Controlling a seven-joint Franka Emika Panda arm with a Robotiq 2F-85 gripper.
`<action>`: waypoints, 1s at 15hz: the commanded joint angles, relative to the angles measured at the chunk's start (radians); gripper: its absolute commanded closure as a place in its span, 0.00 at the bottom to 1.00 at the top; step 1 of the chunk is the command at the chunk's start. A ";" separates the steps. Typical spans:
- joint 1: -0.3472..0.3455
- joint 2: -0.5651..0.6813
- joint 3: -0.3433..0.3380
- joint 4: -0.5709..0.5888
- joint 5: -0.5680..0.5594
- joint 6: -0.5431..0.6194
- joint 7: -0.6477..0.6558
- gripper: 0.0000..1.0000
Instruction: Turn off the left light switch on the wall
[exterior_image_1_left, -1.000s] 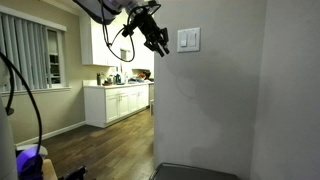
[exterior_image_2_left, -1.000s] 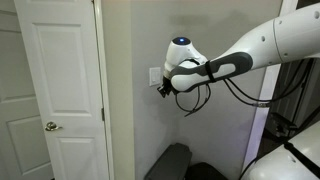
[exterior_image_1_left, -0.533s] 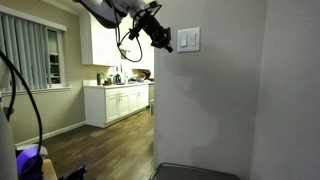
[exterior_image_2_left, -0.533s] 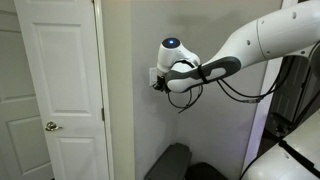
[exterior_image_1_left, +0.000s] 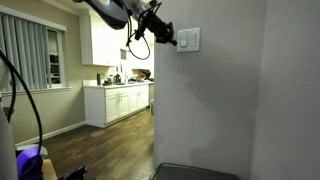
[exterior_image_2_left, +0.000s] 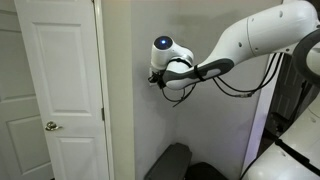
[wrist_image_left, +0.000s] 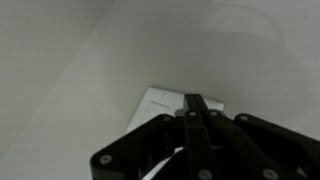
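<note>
Holding the gripper close to the wall, we are facing the switch plate from its 9 o'clock side in an exterior view. The left light switch is sitting right at the fingertips; whether they are touching, we cannot tell. In the wrist view the fingers are lying narrow, tips together, pointing toward 12 o'clock over the plate. White cabinets are standing at the plate's 8 o'clock.

White kitchen cabinets stand on a wood floor near window blinds; a white door has a brass knob.
</note>
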 joint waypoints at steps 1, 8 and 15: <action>0.018 0.101 -0.043 0.133 -0.101 -0.009 0.035 1.00; 0.114 0.186 -0.127 0.222 -0.024 -0.126 -0.078 1.00; 0.185 0.184 -0.143 0.223 0.014 -0.255 -0.106 1.00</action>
